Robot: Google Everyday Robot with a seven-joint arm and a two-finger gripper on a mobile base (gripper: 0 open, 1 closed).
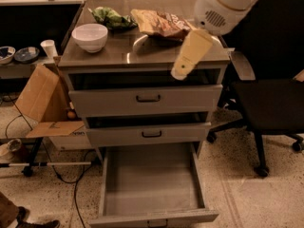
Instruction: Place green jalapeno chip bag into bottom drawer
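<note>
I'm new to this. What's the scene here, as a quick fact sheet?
Green jalapeno chip bag: cabinet top, back left, behind the white bowl
Tan chip bag: on top, right of the green bag
Bottom drawer: pulled open, no bag inside
Gripper: above the cabinet top's front right edge, apart from the green bag

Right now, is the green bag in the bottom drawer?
No, the green bag lies atop the cabinet; the gripper hangs by its front edge.

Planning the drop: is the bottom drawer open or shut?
Open: the bottom drawer is pulled far out, its grey inside showing. The gripper hangs at the front right edge of the cabinet top.
</note>
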